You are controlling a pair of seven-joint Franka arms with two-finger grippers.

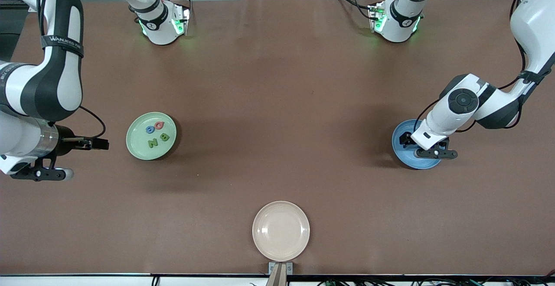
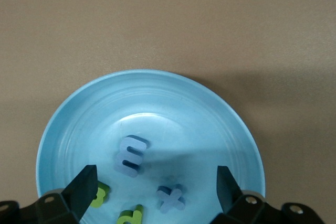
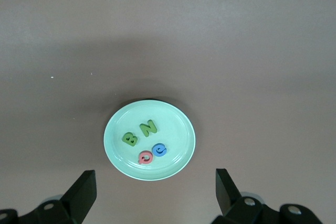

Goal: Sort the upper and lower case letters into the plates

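We see sorting done: left gripper (image 2: 154, 184) spread, empty, over blue plate (image 2: 73, 129) near the table's left-arm edge; right gripper (image 3: 155, 190) spread, still moving, high beside mint plate (image 1: 135, 145) holding capitals (image 1: 155, 133).

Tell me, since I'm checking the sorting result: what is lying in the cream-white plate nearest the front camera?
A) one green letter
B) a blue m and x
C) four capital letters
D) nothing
D: the cream-white plate shows only its bare surface, while the four capitals lie in the mint green plate and the small letters lie in the blue plate.
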